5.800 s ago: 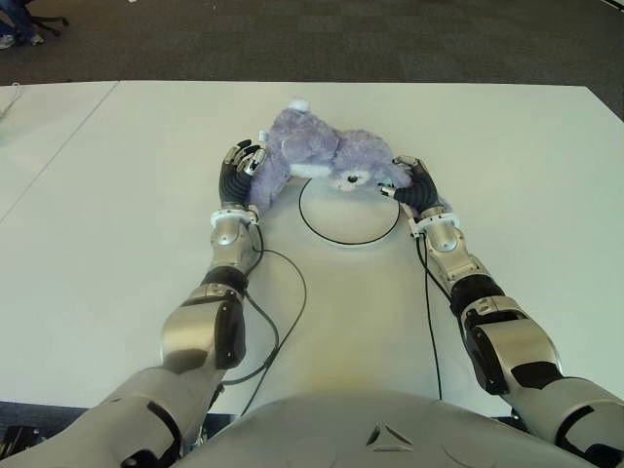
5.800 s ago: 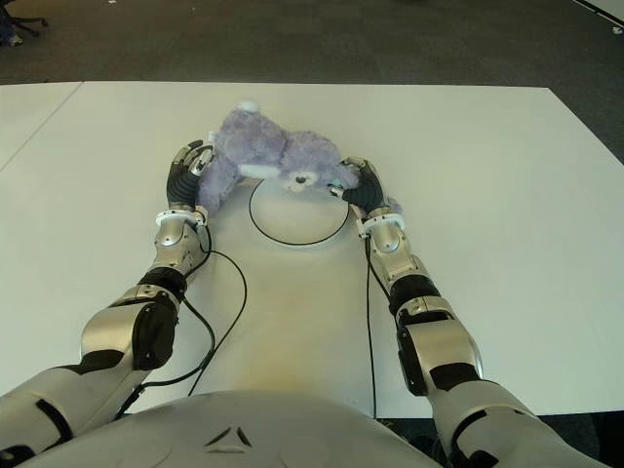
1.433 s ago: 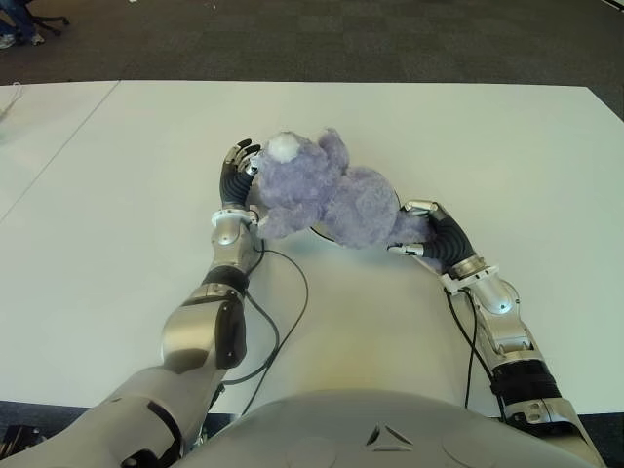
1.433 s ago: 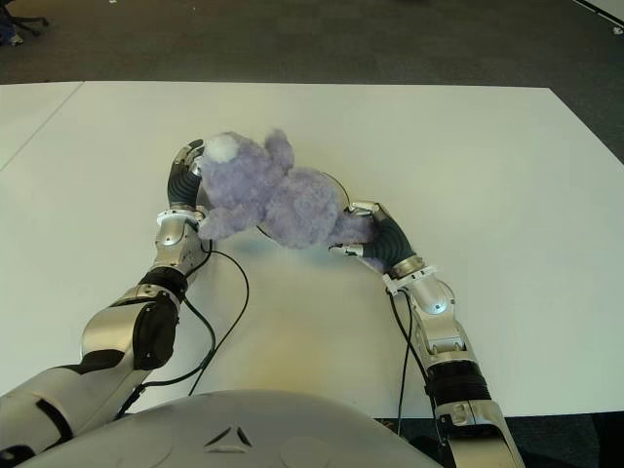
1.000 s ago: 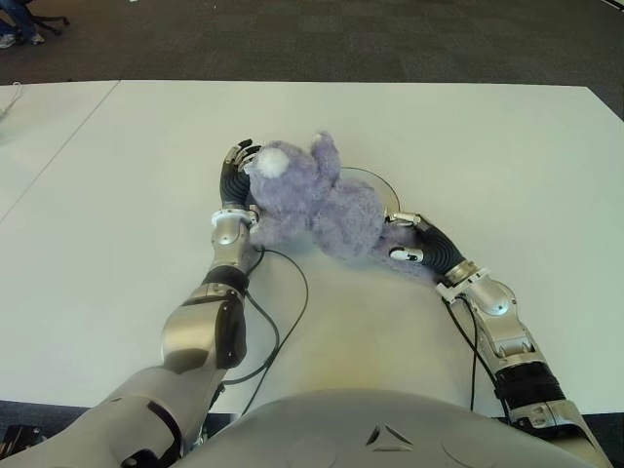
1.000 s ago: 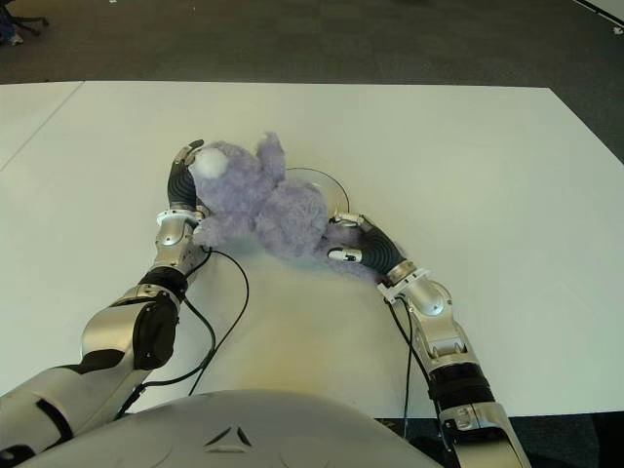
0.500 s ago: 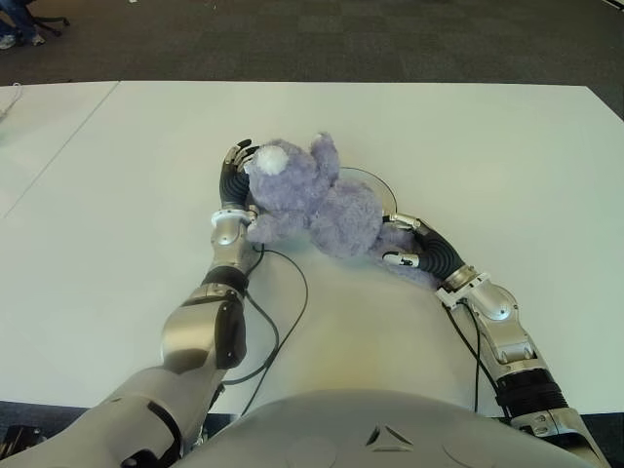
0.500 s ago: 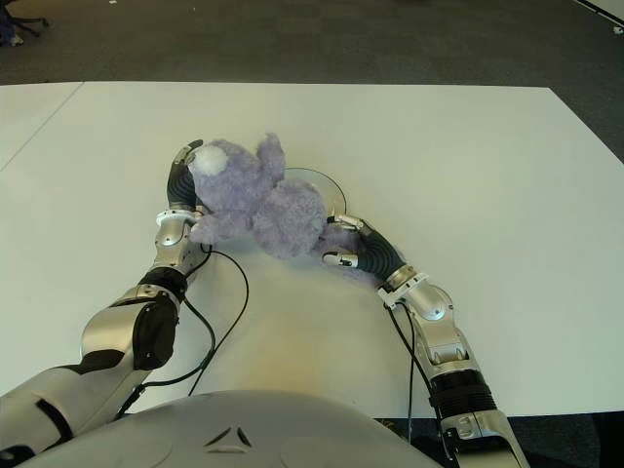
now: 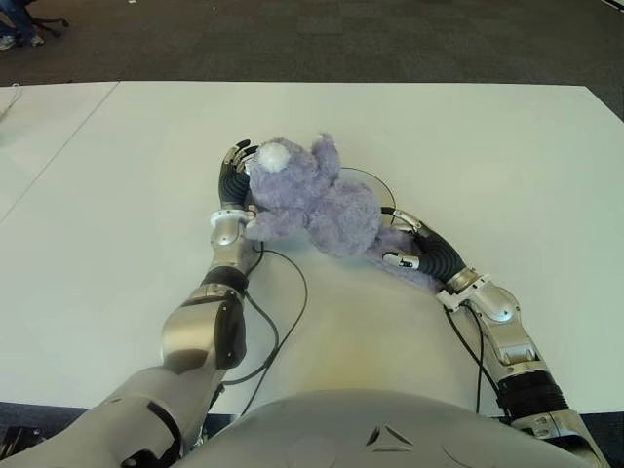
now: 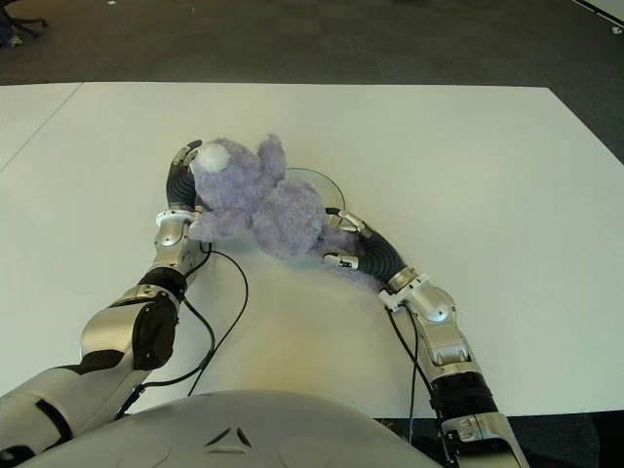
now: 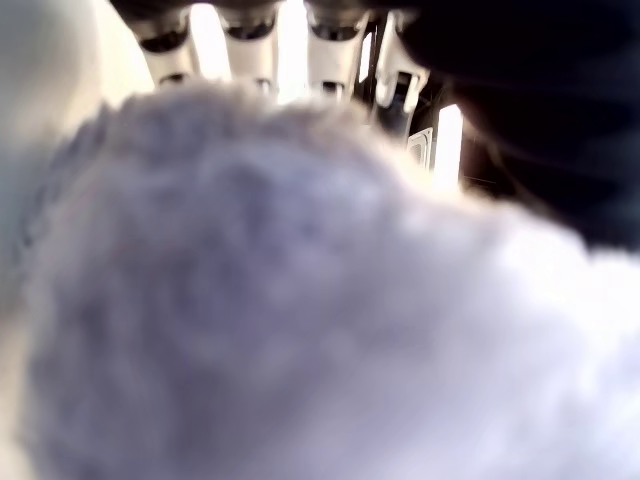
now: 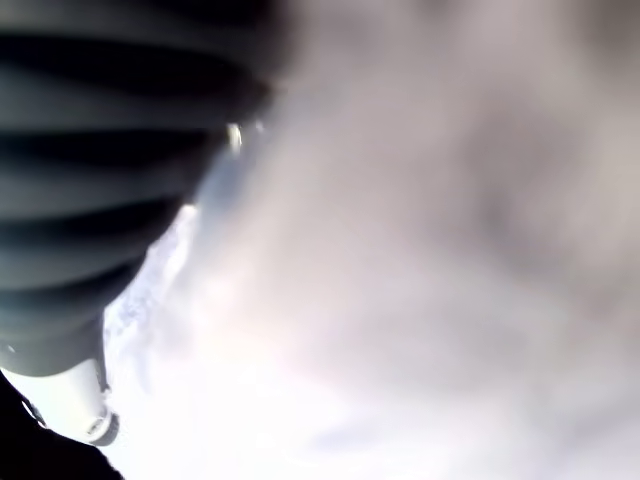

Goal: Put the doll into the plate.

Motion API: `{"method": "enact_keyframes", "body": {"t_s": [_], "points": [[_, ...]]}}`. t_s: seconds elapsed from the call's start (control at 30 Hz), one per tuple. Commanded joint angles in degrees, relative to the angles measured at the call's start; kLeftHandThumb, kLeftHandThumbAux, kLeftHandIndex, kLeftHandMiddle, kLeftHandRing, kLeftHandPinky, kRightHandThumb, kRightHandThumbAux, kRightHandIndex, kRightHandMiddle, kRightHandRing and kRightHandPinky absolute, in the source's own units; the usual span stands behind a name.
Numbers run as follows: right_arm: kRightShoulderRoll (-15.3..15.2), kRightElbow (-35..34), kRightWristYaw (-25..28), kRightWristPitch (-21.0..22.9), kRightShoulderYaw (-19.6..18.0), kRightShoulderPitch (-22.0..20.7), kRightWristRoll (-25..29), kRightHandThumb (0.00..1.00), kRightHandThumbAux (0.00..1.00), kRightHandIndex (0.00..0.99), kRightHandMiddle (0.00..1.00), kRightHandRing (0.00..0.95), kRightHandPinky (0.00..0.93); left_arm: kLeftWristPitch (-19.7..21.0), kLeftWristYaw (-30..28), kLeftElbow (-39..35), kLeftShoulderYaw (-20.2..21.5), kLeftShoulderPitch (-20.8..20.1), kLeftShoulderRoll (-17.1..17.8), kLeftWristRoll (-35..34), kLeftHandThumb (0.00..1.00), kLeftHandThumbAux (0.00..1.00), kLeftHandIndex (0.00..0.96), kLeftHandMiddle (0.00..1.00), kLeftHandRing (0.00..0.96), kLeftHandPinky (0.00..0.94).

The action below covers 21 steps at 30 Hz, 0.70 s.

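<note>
Doll (image 9: 317, 200), a fluffy lavender plush, slumps across the near-left part of the plate (image 9: 378, 185) on a white counter (image 9: 507, 166), held between both of the robot's hands. Nearest the robot, the right robot hand (image 9: 405, 244) reaches in from the near right, its fingers (image 9: 402, 259) curled against the toy's head end, which spills off the plate's near edge onto the counter. Just beyond, the body covers most of the plate, leaving only a sliver of far-right rim showing. Farther left, the left robot hand (image 9: 234, 175) stands with its palm pressed to the toy's rump and its fingertips (image 11: 245, 25) rising upright behind the fur, bracing rather than wrapping.

The risk, as it looks from here: the toy sits off-centre, with rump and one limb overhanging to the left. If either hand lets go now, the soft body could roll off the rim toward the left hand. A snagged finger in the fur could also drag it back out, or shove the light plate askew.
</note>
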Motion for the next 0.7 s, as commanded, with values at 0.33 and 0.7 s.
{"method": "enact_keyframes", "body": {"t_s": [0.33, 0.7], "points": [[2.0, 6.9, 8.3, 5.0, 2.6, 1.5, 3.6, 0.225, 0.632, 0.1, 0.225, 0.278, 0.328, 6.8, -0.6, 8.9, 1.0, 12.6, -3.3, -1.2, 0.0, 0.598, 0.236, 0.293, 0.308, 0.302], [3.0, 4.0, 4.3, 5.2, 0.4, 2.3, 3.3, 0.677, 0.727, 0.423, 0.705, 0.743, 0.799, 6.5, -0.6, 8.9, 0.8, 12.6, -3.3, -1.0, 0.0, 0.598, 0.217, 0.272, 0.289, 0.284]]}}
